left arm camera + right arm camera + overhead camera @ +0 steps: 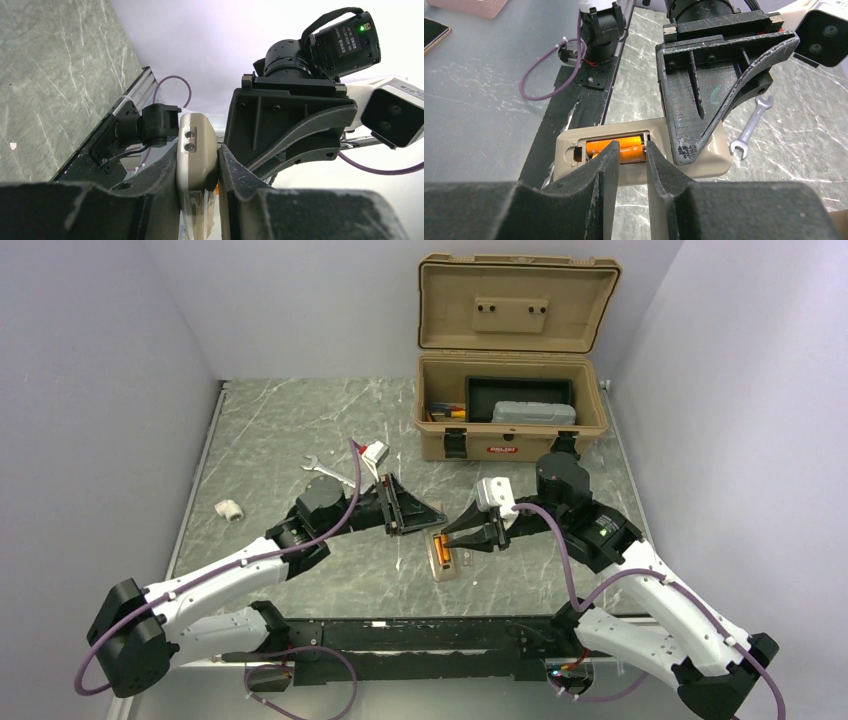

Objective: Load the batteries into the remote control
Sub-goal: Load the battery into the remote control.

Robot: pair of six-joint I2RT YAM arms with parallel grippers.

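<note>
The remote control [447,574] is held back-up above the table's middle, bay open. Two orange batteries [440,553] sit side by side in the bay, as the right wrist view shows [596,146]. My left gripper [425,516] is shut on the remote's far end; its wrist view shows the tan remote body [197,145] squeezed between both fingers. My right gripper [630,150] hangs over the bay with a narrow gap between its fingers. Its tips straddle the near battery's end, and I see nothing gripped. The remote also shows in the right wrist view [704,165].
An open tan toolbox [510,400] stands at the back right. A silver wrench [325,470] lies behind my left gripper and shows in the right wrist view [751,127]. A small white fitting [229,509] lies at the left. Both arms crowd the remote.
</note>
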